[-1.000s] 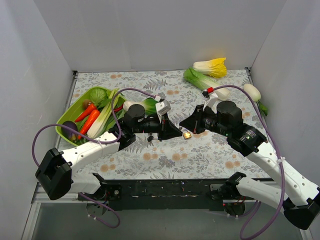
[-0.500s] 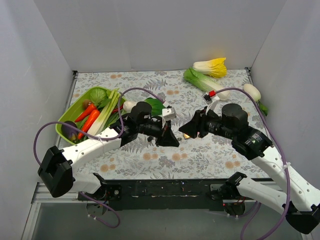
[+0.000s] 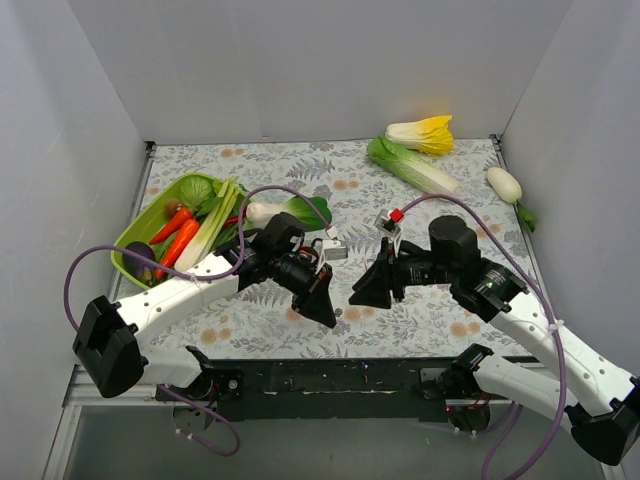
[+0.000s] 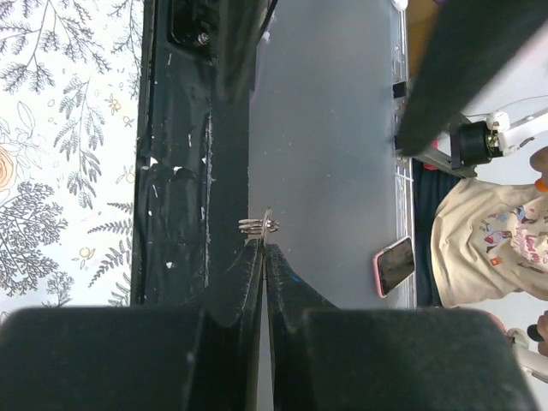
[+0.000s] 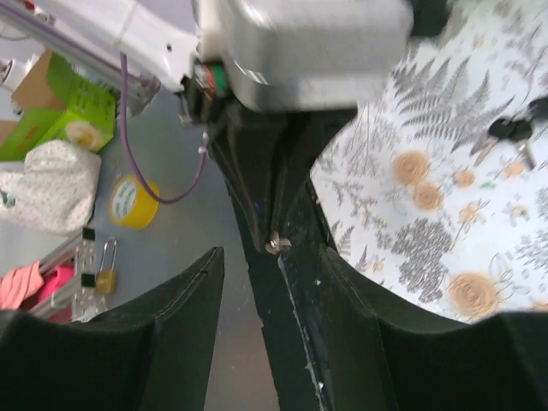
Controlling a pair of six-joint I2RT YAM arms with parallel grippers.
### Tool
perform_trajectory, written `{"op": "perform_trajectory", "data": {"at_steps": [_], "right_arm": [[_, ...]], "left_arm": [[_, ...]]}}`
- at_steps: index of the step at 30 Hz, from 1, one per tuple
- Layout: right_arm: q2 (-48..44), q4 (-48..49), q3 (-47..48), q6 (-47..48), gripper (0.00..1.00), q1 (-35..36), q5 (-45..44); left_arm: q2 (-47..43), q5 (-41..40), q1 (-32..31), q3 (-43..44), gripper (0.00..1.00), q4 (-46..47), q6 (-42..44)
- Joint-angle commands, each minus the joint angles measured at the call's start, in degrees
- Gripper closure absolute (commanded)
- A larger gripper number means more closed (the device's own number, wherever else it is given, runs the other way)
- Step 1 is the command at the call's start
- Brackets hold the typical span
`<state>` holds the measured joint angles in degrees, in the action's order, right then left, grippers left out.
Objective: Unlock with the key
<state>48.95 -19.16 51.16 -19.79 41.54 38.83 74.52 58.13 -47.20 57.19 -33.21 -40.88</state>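
Three pale walls point(image 3: 300, 70) — floral tablecloth point(image 3: 300, 165).

Counter point(image 3: 420, 322) cloth is white with grey fern prints and peachy-orange flowers. The tray point(image 3: 128, 245) is lime green, with bright orange carrots point(image 3: 180, 240) and pale green stalks in it. Way off right of the tray there's a yellow-and-white leafy head point(image 3: 422, 133) and a white radish point(image 3: 503, 183). Purple cables point(image 3: 66, 290), silvery key ring point(image 4: 259, 225).
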Motion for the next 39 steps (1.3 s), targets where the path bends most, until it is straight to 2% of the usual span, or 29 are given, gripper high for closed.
{"op": "perform_trajectory", "data": {"at_steps": [1,5,15,19,25,39], "right_arm": [[-0.61,10.60,-5.27,-3.22,0.47,0.91,6.08],[-1.92,16.51,-10.72,-7.53,0.50,1.35,5.03],[-0.87,22.67,-14.68,-10.96,0.59,1.70,3.97],[-0.70,23.11,-14.94,-11.32,0.65,1.97,4.06],[-0.35,24.17,-15.73,-12.20,0.69,3.19,3.89],[1.32,23.20,-16.00,-11.32,0.72,6.36,0.63]], "left_arm": [[-1.23,2.16,-0.26,2.93,1.00,-4.67,1.51],[-0.43,1.99,-0.61,3.37,1.00,-5.11,1.60],[1.94,1.90,-1.40,4.33,1.00,-5.64,2.21],[2.56,1.81,-1.67,4.51,1.00,-5.29,2.21],[3.35,1.64,-2.02,5.13,1.00,-5.20,2.56],[3.09,0.67,-2.19,5.48,1.00,-5.11,2.74]]}}
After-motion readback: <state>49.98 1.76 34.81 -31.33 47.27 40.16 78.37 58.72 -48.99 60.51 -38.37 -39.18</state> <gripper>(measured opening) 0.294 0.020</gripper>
